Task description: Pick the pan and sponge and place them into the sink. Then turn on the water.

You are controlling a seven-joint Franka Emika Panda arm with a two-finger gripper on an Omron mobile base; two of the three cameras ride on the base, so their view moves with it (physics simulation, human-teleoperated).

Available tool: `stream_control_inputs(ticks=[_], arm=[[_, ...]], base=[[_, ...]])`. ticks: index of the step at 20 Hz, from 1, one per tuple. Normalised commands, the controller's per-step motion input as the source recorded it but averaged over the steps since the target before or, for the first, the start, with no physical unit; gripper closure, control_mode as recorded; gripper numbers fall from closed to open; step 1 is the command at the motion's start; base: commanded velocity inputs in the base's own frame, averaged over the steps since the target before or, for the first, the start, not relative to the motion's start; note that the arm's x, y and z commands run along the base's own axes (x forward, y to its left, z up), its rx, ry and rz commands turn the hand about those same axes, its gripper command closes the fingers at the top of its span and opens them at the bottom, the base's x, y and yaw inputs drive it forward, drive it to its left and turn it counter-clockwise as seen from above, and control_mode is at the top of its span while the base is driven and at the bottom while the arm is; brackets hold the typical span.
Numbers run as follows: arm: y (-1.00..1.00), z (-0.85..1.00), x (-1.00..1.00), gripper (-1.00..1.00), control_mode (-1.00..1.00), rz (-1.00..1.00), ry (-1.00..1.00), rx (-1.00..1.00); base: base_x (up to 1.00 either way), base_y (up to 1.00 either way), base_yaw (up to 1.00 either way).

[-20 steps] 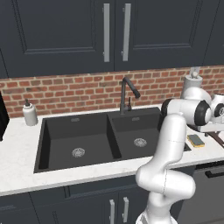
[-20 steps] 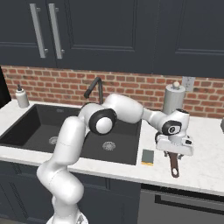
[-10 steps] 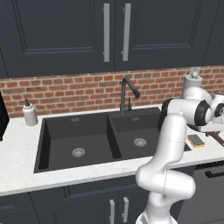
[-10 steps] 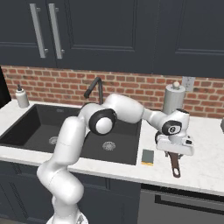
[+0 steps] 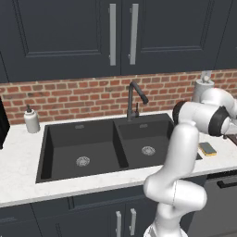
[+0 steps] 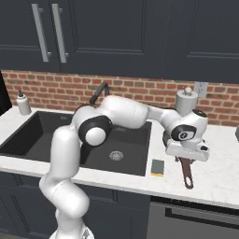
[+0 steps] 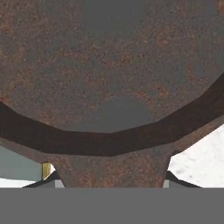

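The pan [image 7: 109,65] takes up most of the hand view: rusty brown inside, with a dark rim curving across. Its handle root runs down between my fingertips, one on each side of it. My gripper [image 7: 112,181] is open and set low over the pan where handle meets bowl. In the right base view my gripper [image 6: 183,157] covers the bowl, and the long handle of the pan [image 6: 187,172] sticks out toward the counter front. Just left of it lies the sponge [image 6: 158,167], also [image 5: 208,148]. The black double-basin sink [image 5: 60,148] lies further left, and no water runs.
The dark gooseneck faucet [image 5: 134,99] stands behind the divider of the sink [image 6: 28,135]. A white soap dispenser [image 5: 31,121] sits on the far left counter. A pale canister [image 6: 186,100] stands by the brick wall behind my hand. White counter runs to the right.
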Motion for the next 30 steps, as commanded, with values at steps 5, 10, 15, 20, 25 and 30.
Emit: stream_control_inputs(ticks=[5, 10, 15, 20, 25, 30], arm=[[0.92, 0.46, -0.27, 1.0, -1.0, 0.12, -0.08, -0.04], [1.0, 0.25, -0.07, 1.0, -1.0, 0.16, 0.0, -0.1], [1.0, 0.26, -0.01, 1.0, -1.0, 0.19, 0.03, -0.13], [0.53, 0.02, 0.0, 1.0, -1.0, 0.22, 0.01, -0.04], [0.29, -0.08, 0.0, 1.0, -1.0, 0.19, 0.0, 0.0], [0.44, -0.03, 0.0, 1.0, -1.0, 0.14, 0.0, 0.0]], base=[[0.0, 0.0, 0.0], [0.0, 0.0, 0.0], [0.0, 0.0, 0.0], [0.0, 0.0, 0.0], [0.0, 0.0, 0.0], [0.0, 0.0, 0.0]])
